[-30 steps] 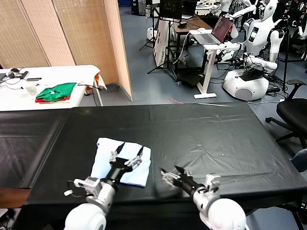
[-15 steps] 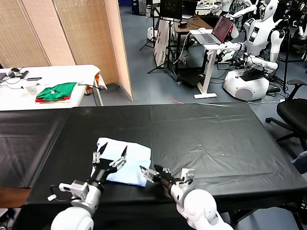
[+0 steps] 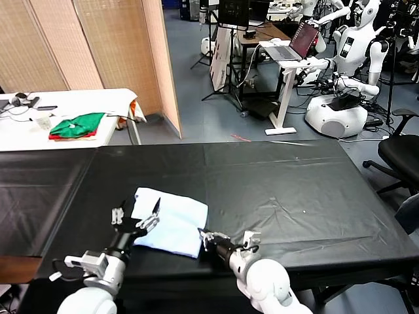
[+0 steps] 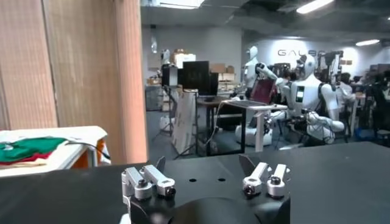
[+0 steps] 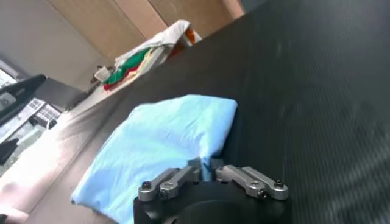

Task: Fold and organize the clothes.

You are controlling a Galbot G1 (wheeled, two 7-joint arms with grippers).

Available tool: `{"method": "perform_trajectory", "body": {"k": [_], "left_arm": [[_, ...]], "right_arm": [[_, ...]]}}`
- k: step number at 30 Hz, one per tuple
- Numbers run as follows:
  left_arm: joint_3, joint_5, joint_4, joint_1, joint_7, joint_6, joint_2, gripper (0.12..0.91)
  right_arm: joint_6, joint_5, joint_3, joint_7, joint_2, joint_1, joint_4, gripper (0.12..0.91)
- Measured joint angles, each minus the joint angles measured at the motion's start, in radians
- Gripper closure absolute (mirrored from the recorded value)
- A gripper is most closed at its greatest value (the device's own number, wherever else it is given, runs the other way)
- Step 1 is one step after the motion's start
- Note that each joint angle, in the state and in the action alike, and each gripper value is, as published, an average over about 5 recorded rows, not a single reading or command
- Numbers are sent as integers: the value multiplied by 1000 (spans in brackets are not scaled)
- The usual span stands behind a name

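We see the right gripper (image 3: pixel 203 233) closing on the folded pale-blue cotton T-shirt (image 3: pixel 169 220) at 5 o'clock; the left gripper (image 3: pixel 136 212) hovers wide open at 9 o'clock.

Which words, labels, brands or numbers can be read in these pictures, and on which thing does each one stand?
"GALB": pale letters on the far wall in the left wrist view; the rest is hidden behind a white robot.
Light-blue T-shirt: no lettering shows on the visible side.
Laptop and monitor: whatever is on the screens is too small to read.
No other text is legible.
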State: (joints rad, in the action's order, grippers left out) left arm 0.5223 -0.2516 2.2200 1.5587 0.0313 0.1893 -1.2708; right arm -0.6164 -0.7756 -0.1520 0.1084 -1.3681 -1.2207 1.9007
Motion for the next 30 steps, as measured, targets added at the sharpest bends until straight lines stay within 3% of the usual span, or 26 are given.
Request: {"method": "perform_trajectory", "body": {"k": [8,16,18,21,26,30], "left_arm": [[19,0,-16,2,1,-25,-7,123],[-1,6,-31,-3,13,-23,-26,123],[-7,0,-30,-4,21,-10,-27,123],[-16,-18,-30,-5,33,5,-23,123],[-25,-42,-36,6,50,-22,-3,123],[-20,-69,-35,21,80,-30,15,123]], "right_arm": [[-117,96,-124,24,83,-2,96,880],[-122,118,-269,5,208,-23,137,850],[-122,118,-297,-9,230,-35,150,773],[-121,116,-336,-16,258,-56,176,591],[-121,119,-385,-12,279,-99,228,276],[-114,141,-411,0,275,-146,265,136]]}}
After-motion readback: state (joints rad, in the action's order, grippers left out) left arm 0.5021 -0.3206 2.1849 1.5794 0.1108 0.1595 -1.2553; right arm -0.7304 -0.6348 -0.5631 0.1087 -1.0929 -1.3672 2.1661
